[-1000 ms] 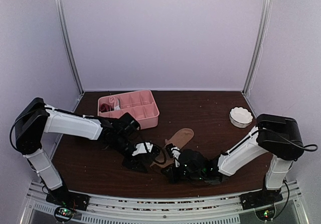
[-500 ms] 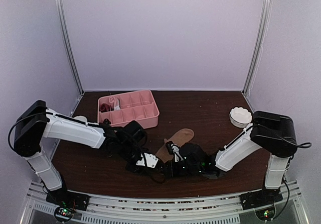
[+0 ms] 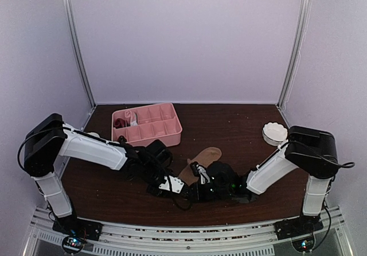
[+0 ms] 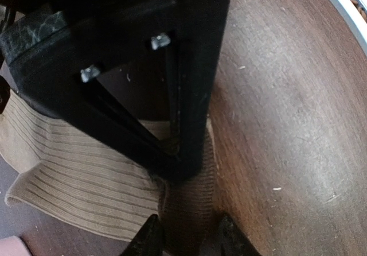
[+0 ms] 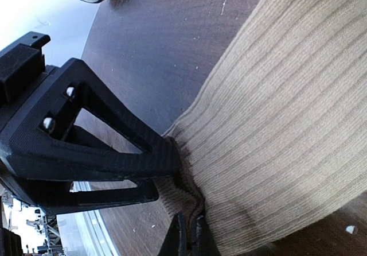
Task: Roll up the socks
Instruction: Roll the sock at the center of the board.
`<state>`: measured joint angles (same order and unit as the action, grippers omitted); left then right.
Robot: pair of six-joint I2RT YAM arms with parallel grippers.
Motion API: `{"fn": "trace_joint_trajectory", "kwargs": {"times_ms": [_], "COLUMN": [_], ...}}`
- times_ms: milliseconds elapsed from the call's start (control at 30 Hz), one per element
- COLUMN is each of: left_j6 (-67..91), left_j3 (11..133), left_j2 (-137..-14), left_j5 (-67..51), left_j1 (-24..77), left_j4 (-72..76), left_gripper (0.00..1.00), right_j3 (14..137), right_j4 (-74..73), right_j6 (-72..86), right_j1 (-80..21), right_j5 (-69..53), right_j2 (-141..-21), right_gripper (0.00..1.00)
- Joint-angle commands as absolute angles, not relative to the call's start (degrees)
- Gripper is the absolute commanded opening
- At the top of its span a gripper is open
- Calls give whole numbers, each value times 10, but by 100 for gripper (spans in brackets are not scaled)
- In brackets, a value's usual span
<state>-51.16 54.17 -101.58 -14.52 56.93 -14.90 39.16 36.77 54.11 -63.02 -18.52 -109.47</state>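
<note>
Tan ribbed sock (image 5: pixel 275 95), soft & limp, lies on tabletop (image 4: pixel 287 124) ahead of right fingers (image 5: pixel 179 239) clamped on its bunched edge; left fingers (image 4: pixel 150 239) straddle same fold, grip unclear; hold edge, not middle.

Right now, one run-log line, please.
target: tan ribbed fabric sock | right gripper: shut on its bunched edge | left gripper: jaws apart, astride same fold

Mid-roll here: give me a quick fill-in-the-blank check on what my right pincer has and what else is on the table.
1. The right pincer pinches the ribbed tan ___.
2. The divided tray at the back left is ___ in colour.
3. The white bowl sits on the ___ arm's side of the table.
Missing words: sock; pink; right.
</note>
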Motion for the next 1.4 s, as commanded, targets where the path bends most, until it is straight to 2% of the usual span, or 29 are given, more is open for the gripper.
{"fn": "trace_joint_trajectory", "kwargs": {"times_ms": [0, 200, 233, 333, 433, 667, 833, 933, 1000, 1033, 1067, 1100, 1133, 1200, 1267, 1367], "left_j6": [-529, -542, -538, -520, -489, -440, -430, -427, -428, -428, -428, -424, -421, -414, -408, -404], "left_j3": [554, 555, 556, 567, 601, 652, 684, 719, 742, 753, 761, 769, 775, 790, 808, 849], "left_j2": [-1043, -1061, -1069, -1075, -1093, -1124, -1145, -1166, -1182, -1189, -1196, -1200, -1205, -1216, -1230, -1266], "left_j5": [-123, -111, -112, -129, -171, -277, -321, -351, -367, -374, -379, -383, -388, -402, -420, -444], "left_j1": [572, 576, 577, 576, 568, 540, 532, 529, 528, 528, 527, 526, 525, 519, 512, 500], "left_j4": [-150, -162, -175, -204, -264, -359, -417, -462, -494, -507, -517, -522, -526, -538, -558, -599], "left_gripper": [32, 17, 6, 0, 0, 0, 0, 0, 0, 0, 0, 0, 0, 0, 0, 0], "right_j3": [361, 352, 345, 343, 341, 299, 294, 309, 308, 304, 300, 286, 263, 210, 192, 223], "right_j4": [275, 300, 309, 310, 292, 223, 171, 126, 117, 117, 99, 80, 121, 245, 323, 326], "right_j6": [557, 562, 556, 546, 521, 454, 409, 371, 363, 375, 418, 470, 484, 415, 327, 195], "right_j1": [-630, -626, -627, -626, -626, -649, -689, -740, -749, -747, -744, -742, -736, -733, -774, -842], "right_j5": [-220, -230, -217, -197, -155, 49, 175, 319, 357, 370, 393, 412, 394, 344, 358, 384], "right_j2": [-1128, -1123, -1113, -1099, -1073, -950, -895, -855, -837, -831, -823, -815, -807, -797, -808, -851], "right_gripper": [0, 0, 3, 10, 19, 46, 51, 52, 54, 63, 94, 99, 100, 100, 100, 100]}}
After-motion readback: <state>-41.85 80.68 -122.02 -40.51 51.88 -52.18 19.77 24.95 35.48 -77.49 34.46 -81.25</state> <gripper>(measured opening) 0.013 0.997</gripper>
